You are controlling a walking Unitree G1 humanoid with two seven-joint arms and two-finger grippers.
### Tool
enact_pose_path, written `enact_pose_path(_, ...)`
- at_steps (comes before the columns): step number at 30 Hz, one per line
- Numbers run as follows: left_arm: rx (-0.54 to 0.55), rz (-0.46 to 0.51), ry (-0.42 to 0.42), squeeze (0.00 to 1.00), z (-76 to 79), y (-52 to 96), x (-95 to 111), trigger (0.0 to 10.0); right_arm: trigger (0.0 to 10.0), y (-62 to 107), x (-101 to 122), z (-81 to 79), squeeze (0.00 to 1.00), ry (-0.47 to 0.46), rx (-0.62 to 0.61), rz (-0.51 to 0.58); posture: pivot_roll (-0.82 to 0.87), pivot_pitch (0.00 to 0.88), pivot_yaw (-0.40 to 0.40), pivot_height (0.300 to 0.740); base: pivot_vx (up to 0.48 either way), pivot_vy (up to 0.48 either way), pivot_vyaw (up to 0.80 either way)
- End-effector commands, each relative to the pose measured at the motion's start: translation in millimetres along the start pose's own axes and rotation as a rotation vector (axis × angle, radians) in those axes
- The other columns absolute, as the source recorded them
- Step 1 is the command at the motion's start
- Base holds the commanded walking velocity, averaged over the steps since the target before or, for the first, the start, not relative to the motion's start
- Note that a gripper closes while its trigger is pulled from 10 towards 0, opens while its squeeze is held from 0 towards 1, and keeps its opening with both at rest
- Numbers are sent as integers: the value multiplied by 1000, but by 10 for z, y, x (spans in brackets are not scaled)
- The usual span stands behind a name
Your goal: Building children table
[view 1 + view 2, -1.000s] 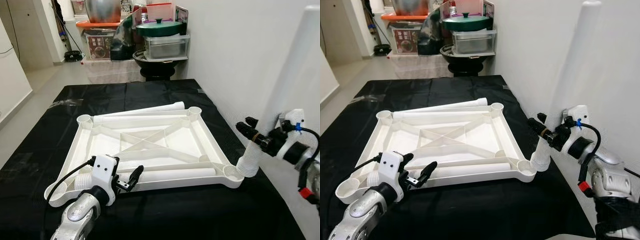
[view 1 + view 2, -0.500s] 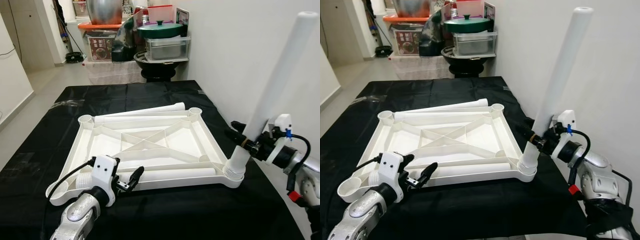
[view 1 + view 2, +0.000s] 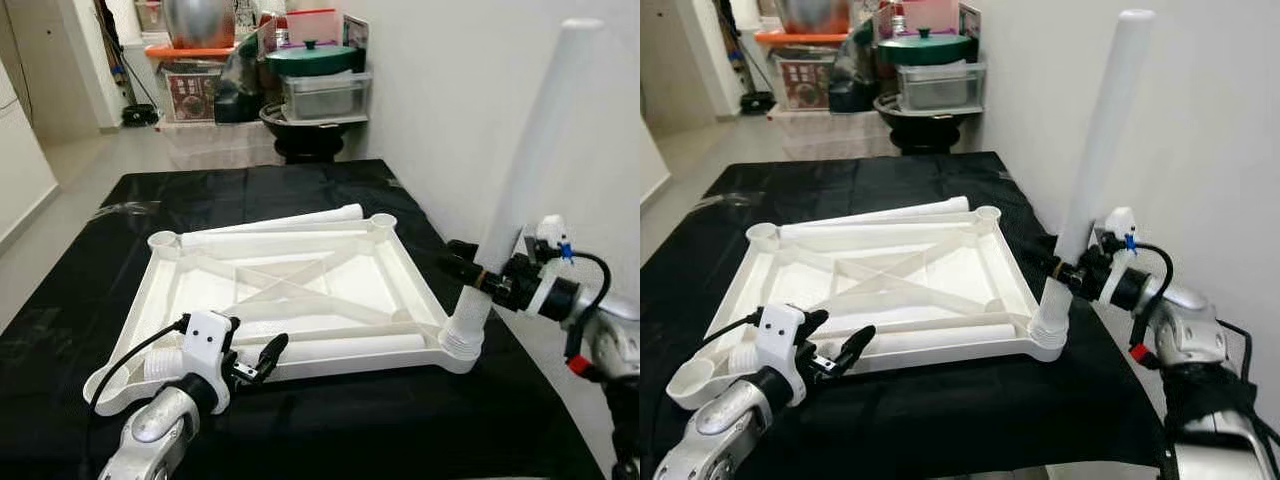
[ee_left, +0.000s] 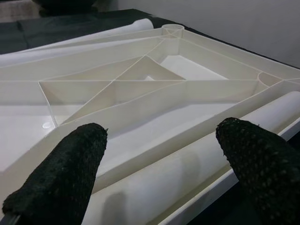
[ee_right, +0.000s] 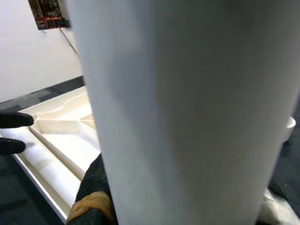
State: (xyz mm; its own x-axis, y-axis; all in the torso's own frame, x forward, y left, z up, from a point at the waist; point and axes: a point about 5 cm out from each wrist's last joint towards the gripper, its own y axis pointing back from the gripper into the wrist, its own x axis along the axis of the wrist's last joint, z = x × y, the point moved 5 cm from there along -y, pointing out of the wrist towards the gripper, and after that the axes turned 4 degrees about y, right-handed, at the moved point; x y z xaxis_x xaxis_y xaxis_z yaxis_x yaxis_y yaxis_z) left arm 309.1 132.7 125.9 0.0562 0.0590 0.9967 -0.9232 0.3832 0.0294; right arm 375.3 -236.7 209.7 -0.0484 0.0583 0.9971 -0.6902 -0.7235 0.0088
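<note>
On the black counter (image 3: 300,190) lies our inverted white tabletop (image 3: 290,290). We judge assembly early: one leg (image 3: 520,200) stands in the near right corner socket (image 3: 462,345), clamped by our right hand (image 3: 478,278); three loose legs (image 3: 270,222) remain. Our left hand (image 3: 258,360) hovers open, empty, at the near edge.

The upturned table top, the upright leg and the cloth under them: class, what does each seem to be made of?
Table top: likely moulded white plastic, given its thin ribs and slight sheen.
Leg: matching smooth matte white tube, probably plastic.
Cloth: thin black sheet, wrinkled and faintly shiny, fabric or plastic.
</note>
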Motion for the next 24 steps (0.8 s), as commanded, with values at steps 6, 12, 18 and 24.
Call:
enact_pose_path(6, 23, -22, 22, 0, -49, 73, -42, 10000, 0, -194, -203, -174, 0, -82, 92, -11, 64, 0, -12, 740, 0, 0, 0)
enact_pose_path(12, 30, -32, 18, 0, -78, 110, -50, 10000, 0, -208, -293, -235, 0, -109, 94, 23, 73, 0, -8, 740, 0, 0, 0)
enact_pose_path(18, 34, -37, 28, 0, -101, 114, -52, 10000, 0, -183, -375, -256, 0, -142, 76, 47, 73, 0, 0, 740, 0, 0, 0)
enact_pose_path(24, 24, -40, 28, 0, -87, 89, -47, 10000, 0, -140, -529, -320, 0, -173, 71, 41, 62, 0, 7, 740, 0, 0, 0)
